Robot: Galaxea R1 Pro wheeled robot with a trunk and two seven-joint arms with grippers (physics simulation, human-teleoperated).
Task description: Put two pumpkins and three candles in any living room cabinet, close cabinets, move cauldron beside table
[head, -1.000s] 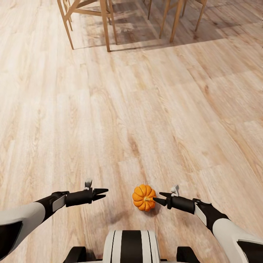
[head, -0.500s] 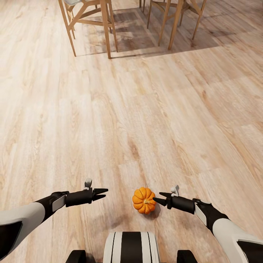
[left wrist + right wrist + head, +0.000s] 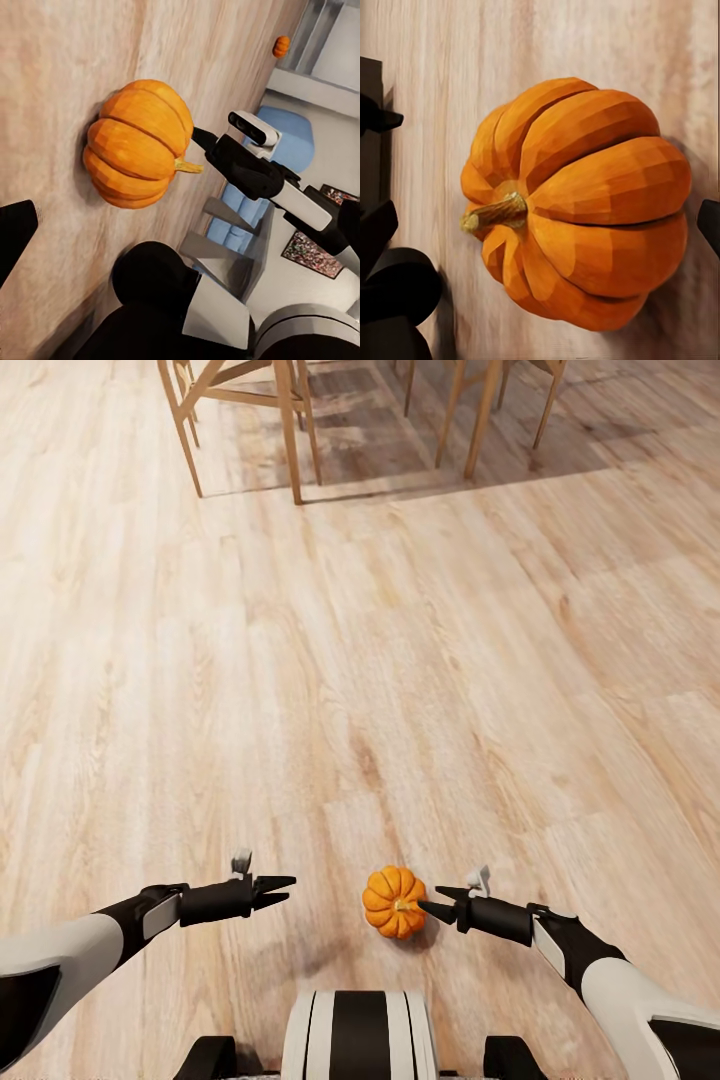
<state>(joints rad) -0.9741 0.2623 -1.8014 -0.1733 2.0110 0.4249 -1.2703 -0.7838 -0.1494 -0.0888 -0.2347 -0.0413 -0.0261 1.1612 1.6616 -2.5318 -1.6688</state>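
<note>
Right hand (image 3: 432,900) points its tips at the stem of the pumpkin (image 3: 394,901) sitting on the wooden floor (image 3: 400,660) before the robot's base, its grip unreadable, while left hand (image 3: 283,890) hovers well apart, fingers spread open.

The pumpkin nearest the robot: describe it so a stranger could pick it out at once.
On the pale wood floor, well short of the wooden chair legs, look just ahead of the robot's base. The pumpkin sits at the tip of the right gripper, stem towards it. It is bright orange and ribbed.
</note>
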